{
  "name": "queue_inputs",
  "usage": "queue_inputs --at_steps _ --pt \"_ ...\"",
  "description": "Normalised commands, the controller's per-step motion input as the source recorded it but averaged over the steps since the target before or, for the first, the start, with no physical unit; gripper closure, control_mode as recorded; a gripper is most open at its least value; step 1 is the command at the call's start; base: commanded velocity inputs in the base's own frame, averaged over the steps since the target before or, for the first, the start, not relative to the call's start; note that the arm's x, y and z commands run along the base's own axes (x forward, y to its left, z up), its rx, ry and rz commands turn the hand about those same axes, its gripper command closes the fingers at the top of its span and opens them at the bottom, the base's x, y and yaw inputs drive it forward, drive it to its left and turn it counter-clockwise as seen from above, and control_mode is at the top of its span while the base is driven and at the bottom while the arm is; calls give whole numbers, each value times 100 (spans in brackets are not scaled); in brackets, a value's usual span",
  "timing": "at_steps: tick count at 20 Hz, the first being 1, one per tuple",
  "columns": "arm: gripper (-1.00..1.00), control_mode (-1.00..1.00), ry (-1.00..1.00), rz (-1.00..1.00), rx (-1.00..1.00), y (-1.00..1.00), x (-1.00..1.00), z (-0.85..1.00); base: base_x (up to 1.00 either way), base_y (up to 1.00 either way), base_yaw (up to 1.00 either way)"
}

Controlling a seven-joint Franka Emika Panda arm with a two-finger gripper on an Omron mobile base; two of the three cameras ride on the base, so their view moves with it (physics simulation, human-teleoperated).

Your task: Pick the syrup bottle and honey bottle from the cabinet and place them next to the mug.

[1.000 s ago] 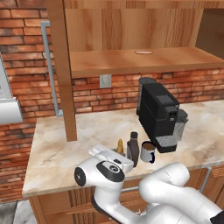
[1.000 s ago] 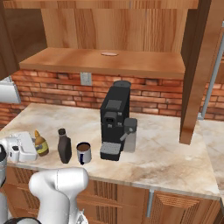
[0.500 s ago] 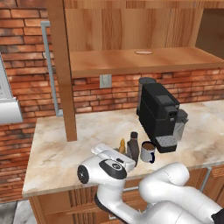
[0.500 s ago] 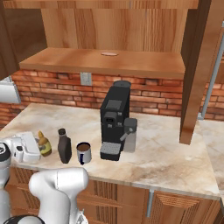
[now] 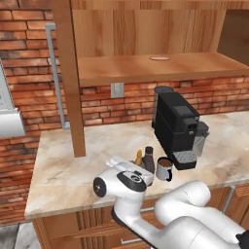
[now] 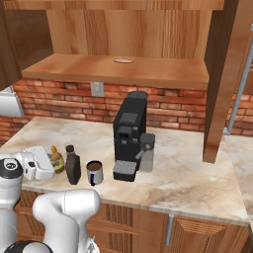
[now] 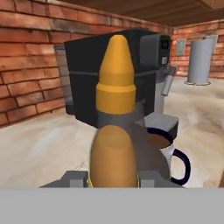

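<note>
In the right base view the white hand sits at the far left of the marble surface [image 6: 188,183], and the pincer [image 6: 49,165] is pinching the honey bottle [image 6: 57,159], which stands upright at the near edge. Just right of it stands the syrup bottle [image 6: 72,165], then the mug [image 6: 94,173], then the black coffee machine [image 6: 129,136] — four things in a row, one of each.

The left base view gives the same row from the other side: the arm's body hides most of the honey bottle [image 5: 138,157], so just its yellow tip shows beside the syrup bottle [image 5: 149,159] and the mug [image 5: 164,168]. Above, the open cabinet [image 5: 146,68] holds one small flat disc [image 5: 159,58] on its shelf board.

The hand view adds what the base views lack — the honey bottle [image 7: 114,127] close up between the grey fingertips [image 7: 74,178], its pointed nozzle cap upright, with the mug [image 7: 168,154] and its dark blue handle just behind to the right.

No writing on any label can be read.
</note>
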Motion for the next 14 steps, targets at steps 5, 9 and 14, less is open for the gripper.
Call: queue_inputs --at_steps 5,9,14 --pt "100 -100 0 0 1 0 31 -18 0 0 0" --pt "100 -100 1 0 3 0 16 -46 0 0 0" --pt "100 -100 0 0 1 18 0 -46 0 0 0"
